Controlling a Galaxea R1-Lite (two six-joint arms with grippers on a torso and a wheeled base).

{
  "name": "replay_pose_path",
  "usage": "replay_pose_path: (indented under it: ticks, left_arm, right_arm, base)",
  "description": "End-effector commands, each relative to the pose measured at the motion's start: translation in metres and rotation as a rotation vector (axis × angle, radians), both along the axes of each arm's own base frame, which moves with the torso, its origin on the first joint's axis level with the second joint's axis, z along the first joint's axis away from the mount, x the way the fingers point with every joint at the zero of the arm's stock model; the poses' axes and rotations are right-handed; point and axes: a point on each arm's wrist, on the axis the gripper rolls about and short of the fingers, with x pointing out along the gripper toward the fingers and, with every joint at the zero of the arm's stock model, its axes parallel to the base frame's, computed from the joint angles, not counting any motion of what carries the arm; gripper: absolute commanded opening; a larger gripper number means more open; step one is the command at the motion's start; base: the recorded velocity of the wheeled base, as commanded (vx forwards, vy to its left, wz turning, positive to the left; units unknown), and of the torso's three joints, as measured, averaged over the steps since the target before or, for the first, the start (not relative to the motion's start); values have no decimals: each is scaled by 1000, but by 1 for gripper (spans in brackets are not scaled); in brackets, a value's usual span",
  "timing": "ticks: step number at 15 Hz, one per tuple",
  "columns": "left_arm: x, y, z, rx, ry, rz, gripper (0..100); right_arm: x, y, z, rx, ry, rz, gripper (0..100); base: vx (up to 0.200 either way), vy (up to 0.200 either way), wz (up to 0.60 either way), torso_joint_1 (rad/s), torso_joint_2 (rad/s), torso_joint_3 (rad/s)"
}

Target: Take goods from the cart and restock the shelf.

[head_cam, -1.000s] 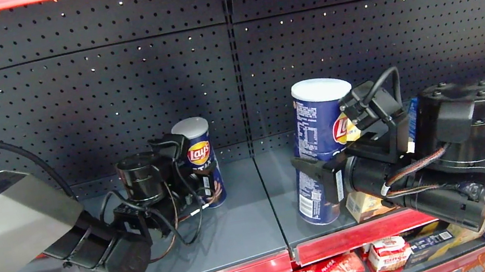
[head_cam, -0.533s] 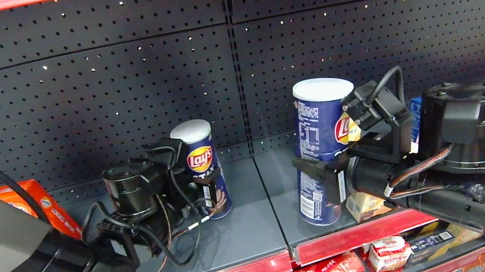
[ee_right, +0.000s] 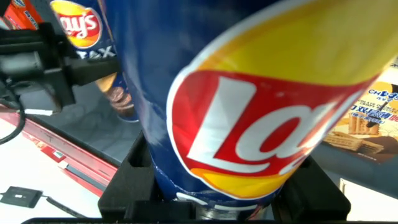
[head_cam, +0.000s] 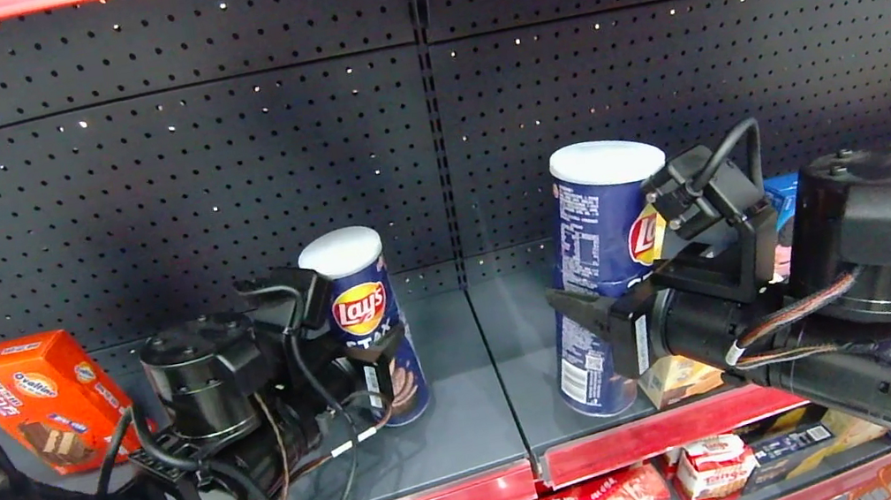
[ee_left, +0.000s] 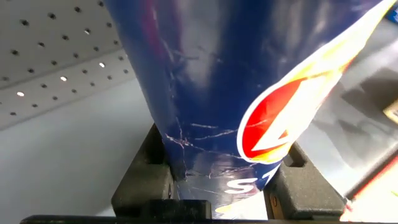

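Head view: the left claw point(head_cam: 382, 366) is clamped on a short blue cardboard chip can with a white lid point(head_cam: 355, 300). Its base is at the grey metal shelf point(head_cam: 456, 427) and it leans slightly. The right claw point(head_cam: 600, 324) grips a taller blue chip can point(head_cam: 600, 208), tilted, close to the front lip. Released while leaning, the tall can would probably topple forward off the shelf.

Left wrist view: the claw point(ee_left: 217, 190) pinches the short can point(ee_left: 236, 93).

Right wrist view: the claw point(ee_right: 217, 186) hugs the tall can point(ee_right: 249, 93).

Since a second ago the left arm has drawn back, uncovering an orange carton point(head_cam: 41, 403), and the tall can has edged right.
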Motion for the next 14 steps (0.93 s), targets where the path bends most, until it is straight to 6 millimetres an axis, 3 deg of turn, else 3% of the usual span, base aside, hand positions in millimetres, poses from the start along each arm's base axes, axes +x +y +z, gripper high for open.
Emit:
replay_pose_path:
  ticks: [1,8,14]
  left_arm:
    - [-8,0,0,3,6,-11,0]
    - [-23,3,-14,24,47,-23,0]
    - [-23,3,-22,24,41,-5,0]
  right_arm:
    - [-1,-1,1,2,-2,0,0]
    - [1,-1,1,2,-2,-2,0]
    - [2,0,-1,-1,3,-2,0]
  base:
    - [0,0,0,0,0,0]
    - [0,0,0,0,0,0]
    - [0,0,0,0,0,0]
